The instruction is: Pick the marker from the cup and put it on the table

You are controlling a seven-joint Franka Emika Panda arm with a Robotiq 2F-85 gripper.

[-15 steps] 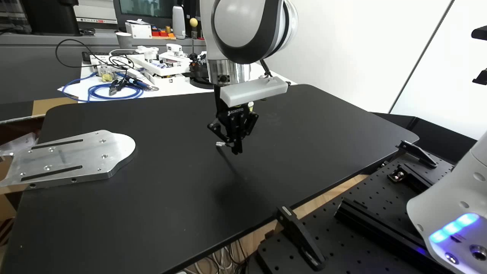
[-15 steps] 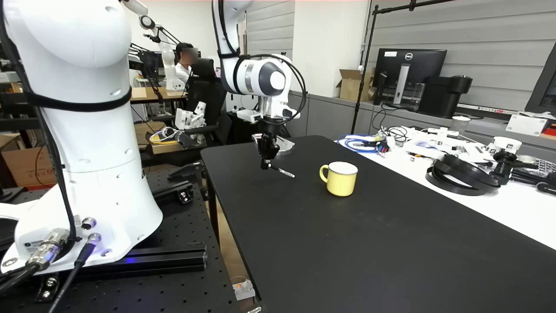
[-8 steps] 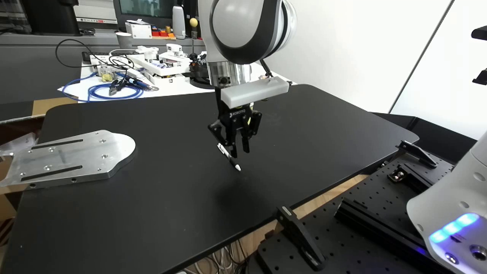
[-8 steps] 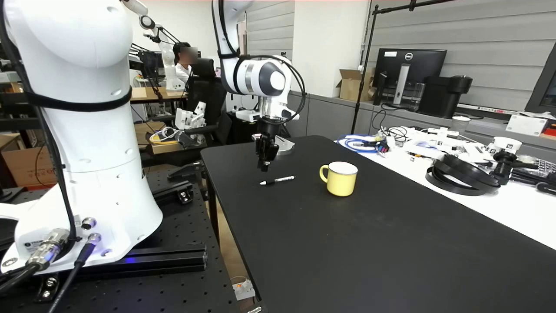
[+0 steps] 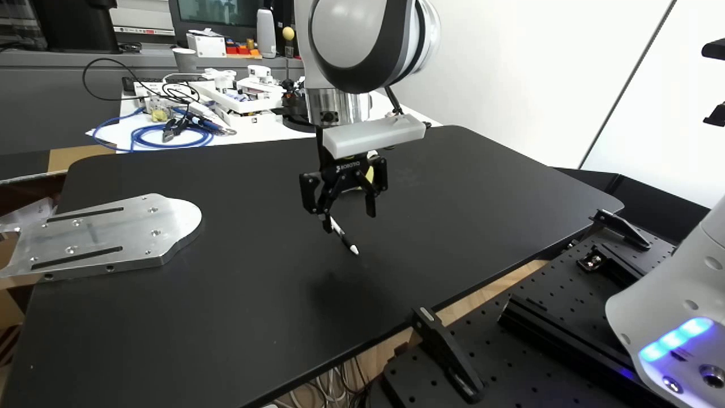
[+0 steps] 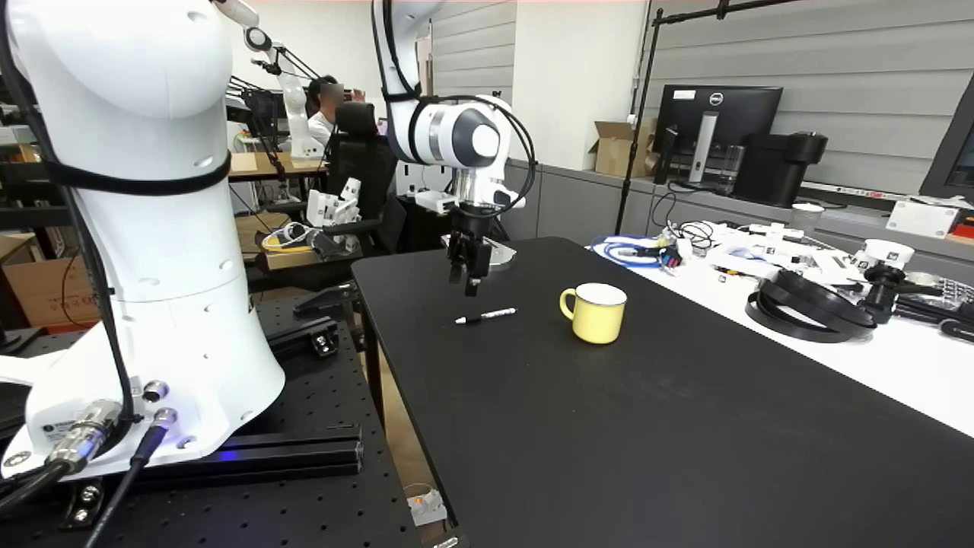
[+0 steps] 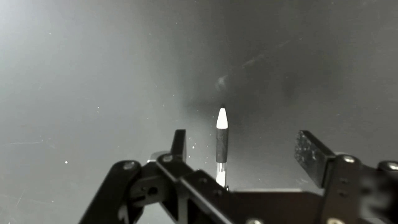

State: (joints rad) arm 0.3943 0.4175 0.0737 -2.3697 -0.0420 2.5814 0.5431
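Observation:
The marker [image 6: 485,316], white with a dark grip, lies flat on the black table [image 6: 647,441]. Just above it hangs my gripper [image 5: 349,220], its jaws spread wide and holding nothing. In the wrist view the marker [image 7: 222,144] shows below the gap of the gripper [image 7: 242,144], closer to the left finger; its rear end is hidden by the gripper's linkage. The yellow cup [image 6: 599,313] stands upright on the table, a short way from the marker. Elsewhere the cup [image 5: 370,174] is mostly hidden behind the gripper.
A silver metal plate [image 5: 113,232] rests at one side of the table. Clamps [image 5: 447,354] grip the table edge beside the robot's base [image 6: 152,342]. Beyond the table, a white table [image 6: 913,373] carries cables, a black round object [image 6: 810,304] and other clutter.
A second ago the gripper was shut on the tilted marker. The jaws have since parted widely, and the marker has dropped flat onto the table. The arm has shifted only slightly.

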